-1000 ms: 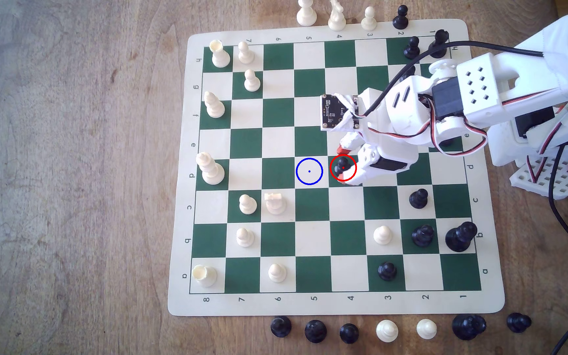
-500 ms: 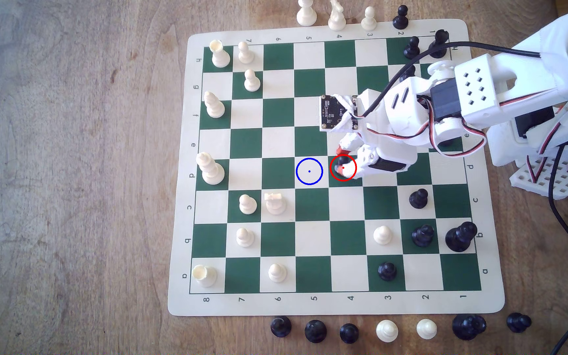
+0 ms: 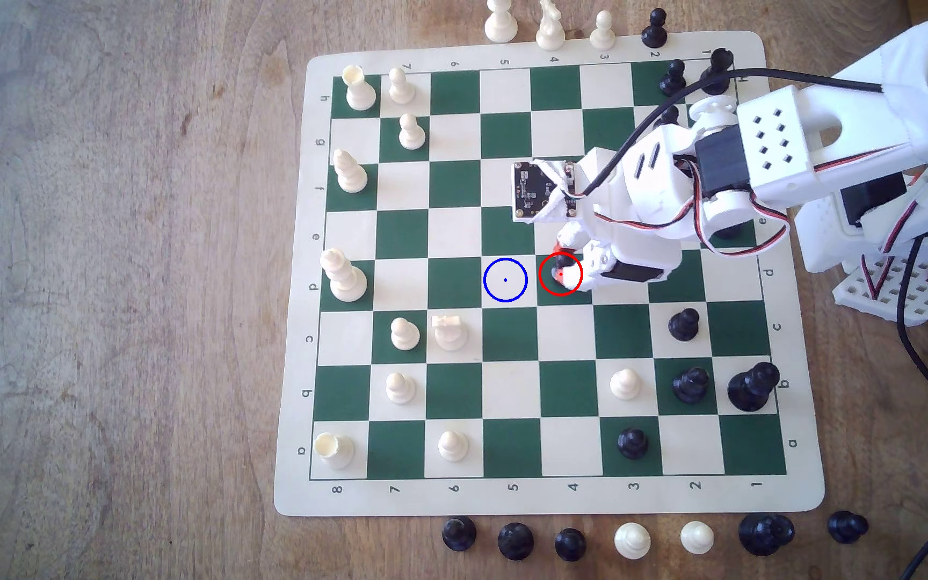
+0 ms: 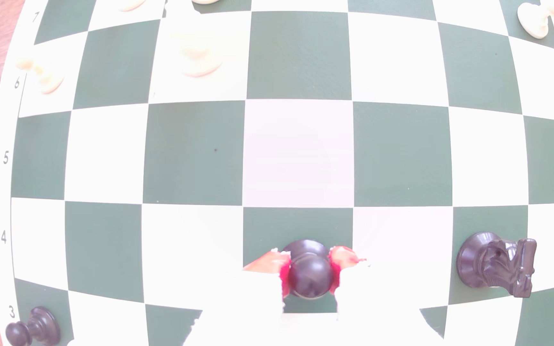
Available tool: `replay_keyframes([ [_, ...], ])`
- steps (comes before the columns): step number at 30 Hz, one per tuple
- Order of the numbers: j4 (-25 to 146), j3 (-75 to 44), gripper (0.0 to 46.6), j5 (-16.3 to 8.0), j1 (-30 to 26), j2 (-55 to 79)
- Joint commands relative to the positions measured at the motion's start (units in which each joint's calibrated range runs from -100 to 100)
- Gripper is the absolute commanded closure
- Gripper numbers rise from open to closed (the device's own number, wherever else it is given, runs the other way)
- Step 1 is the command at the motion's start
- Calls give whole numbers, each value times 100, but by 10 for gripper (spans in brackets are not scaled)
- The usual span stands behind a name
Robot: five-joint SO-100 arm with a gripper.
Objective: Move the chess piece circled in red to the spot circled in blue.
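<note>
Gripper [image 4: 309, 271] closed on black pawn [image 4: 309, 277], red pads [image 4: 342, 258] either side of ball head; pawn on red-ringed green sq [image 3: 548, 295]. Lift straight, carry toward 9 o'clock in exterior view, one sq to blue-ringed spot [image 3: 505, 280]. Path clear; black knight [image 4: 499, 266] well apart, white pcs far

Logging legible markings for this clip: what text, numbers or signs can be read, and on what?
"8 7 6 5 4 3 2 1": chess mat border, near edge, exterior view.
"a b c d e f g h": mat's side borders.
"7", "6", "5", "4", "3": mat border, wrist view.
Circuit board on the arm: markings too small to read.
Red ring and blue ring: drawn, no words.
</note>
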Motion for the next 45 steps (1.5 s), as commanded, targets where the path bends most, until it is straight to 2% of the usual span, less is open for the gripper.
replay_keyframes([
  [1,478,-682,464,-15,-53,-449],
  [8,1428,-1579,464,-20,-139,-449],
  [16,1330,-2450,464,-49,-68,408],
  [28,478,-2831,464,-88,159,1749],
  [45,314,-3066,464,-151,-21,2284],
])
